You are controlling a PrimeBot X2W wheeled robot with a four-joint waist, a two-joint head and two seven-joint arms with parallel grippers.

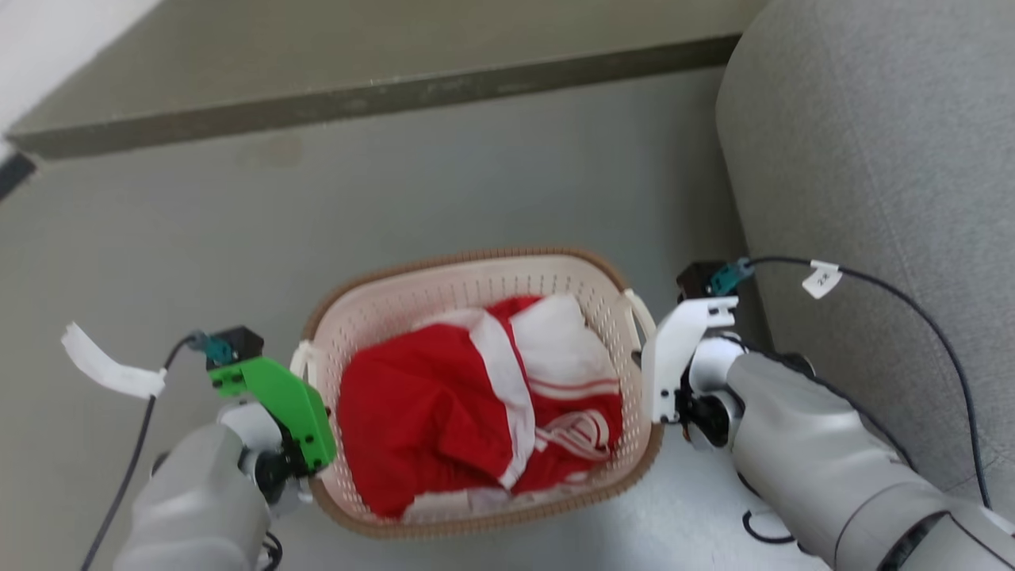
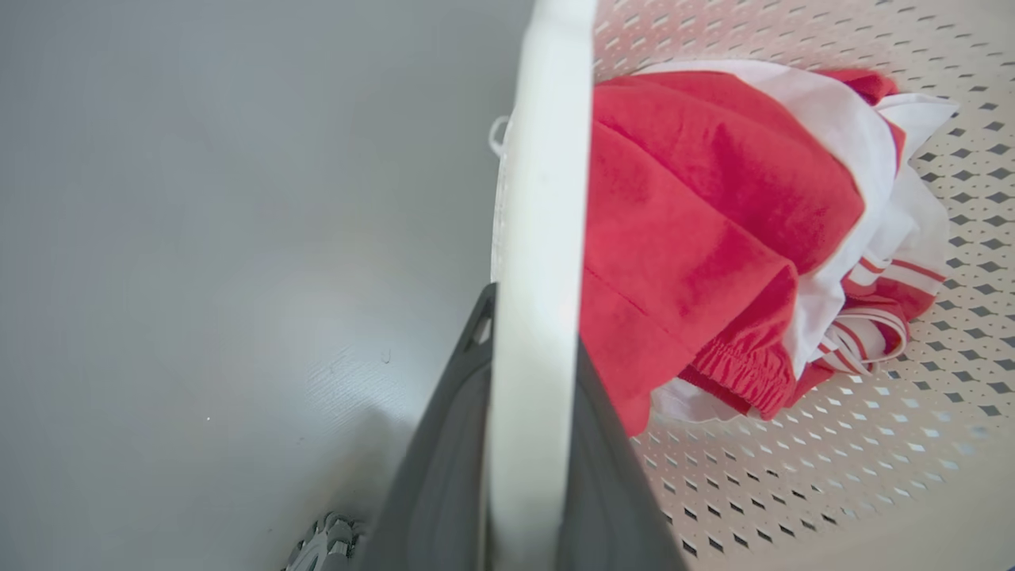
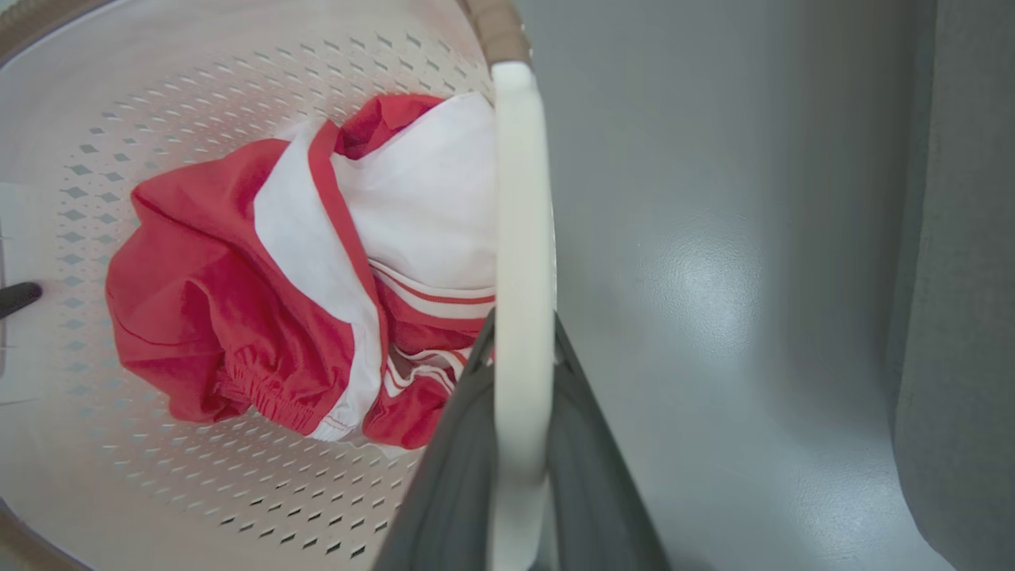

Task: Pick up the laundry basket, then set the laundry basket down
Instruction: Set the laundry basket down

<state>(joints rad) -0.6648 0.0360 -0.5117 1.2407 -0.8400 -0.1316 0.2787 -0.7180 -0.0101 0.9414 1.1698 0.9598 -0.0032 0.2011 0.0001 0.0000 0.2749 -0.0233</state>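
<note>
The laundry basket (image 1: 476,258), cream and perforated with a brown woven-look rim, sits low in the middle of the head view with red-and-white clothing (image 1: 444,412) inside. My left gripper (image 1: 305,373), under a green mount, is at the basket's left side. In the left wrist view its dark fingers (image 2: 444,444) are shut on the white left handle (image 2: 539,238). My right gripper (image 1: 646,357), under a white mount, is at the right side. Its fingers (image 3: 595,476) are shut on the right handle (image 3: 519,198). I cannot tell whether the basket touches the floor.
A grey sofa (image 1: 872,159) rises close beside my right arm. A dark raised ledge (image 1: 357,87) crosses the far side of the grey floor (image 1: 396,190). Black cables with white tags (image 1: 821,279) trail from both wrists.
</note>
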